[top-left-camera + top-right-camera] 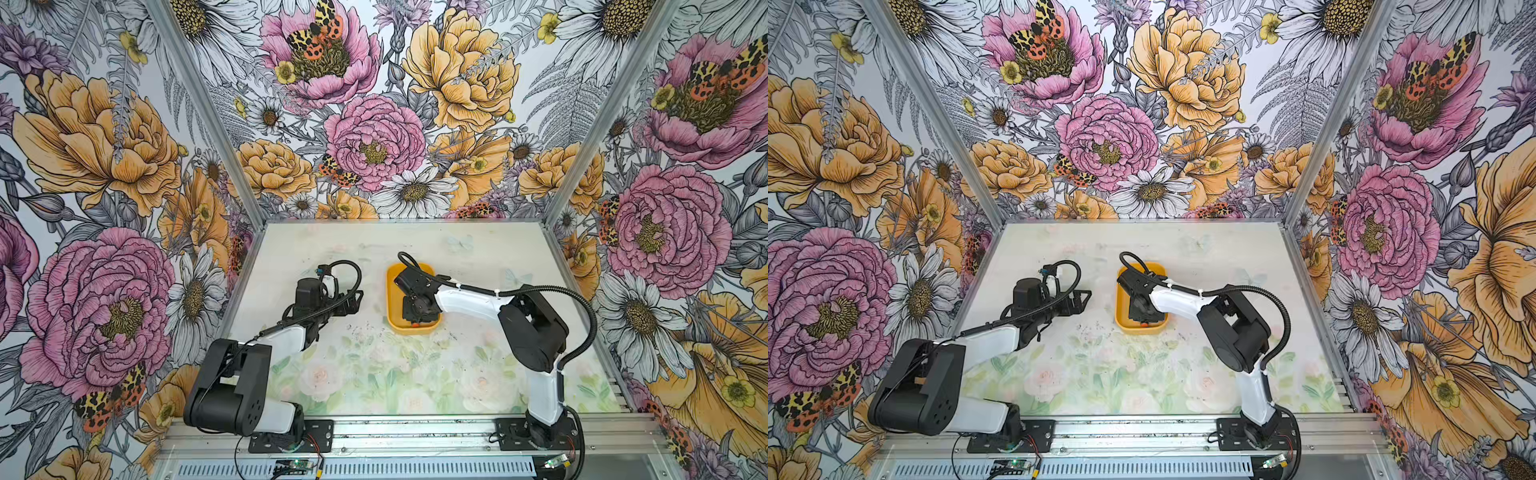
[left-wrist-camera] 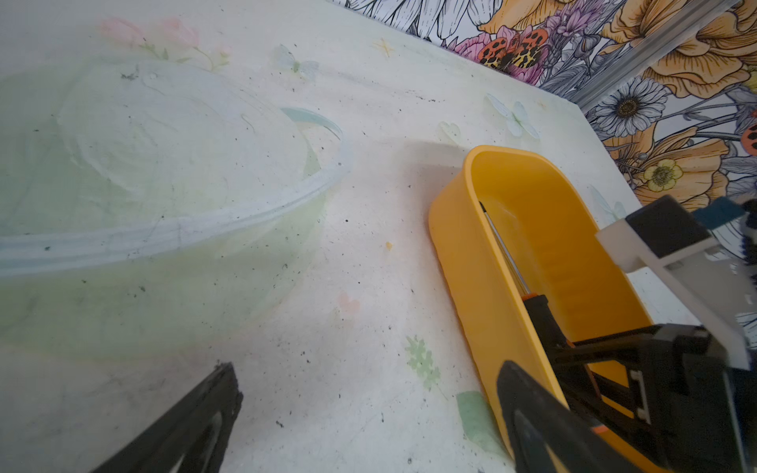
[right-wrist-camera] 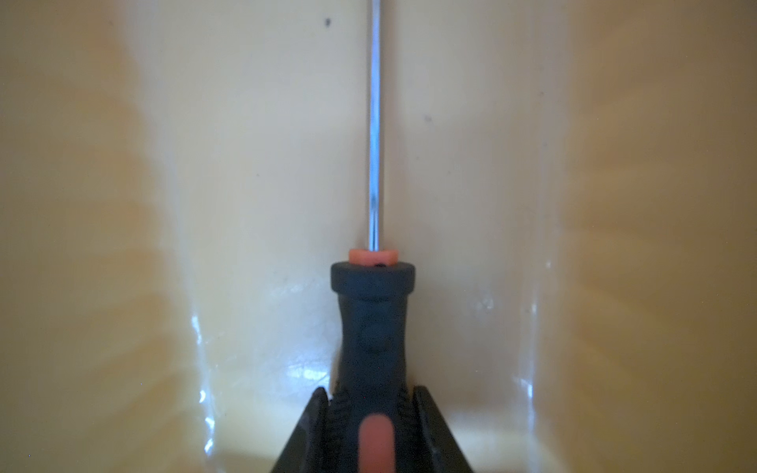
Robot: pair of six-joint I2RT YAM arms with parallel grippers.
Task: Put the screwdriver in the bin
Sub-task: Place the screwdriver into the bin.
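1. Under both arms, the pale, flower-printed surface [image 1: 374, 374] is scuffed and speckled with dark grit.
2. The glossy yellow-orange plastic bin [image 1: 391, 299], rectangular with rounded corners and smooth walls, sits on it.
3. The left end effector [image 2: 368, 372] stands wide open beside the bin, holding nothing.
4. The right end effector [image 3: 370, 409] is clamped on the small slim screwdriver [image 3: 375, 319], on its ribbed black handle with orange collar, inside the bin.
5. Its thin metal shaft [image 2: 506, 254] shows only in the wrist views. In both top views the arm covers it.
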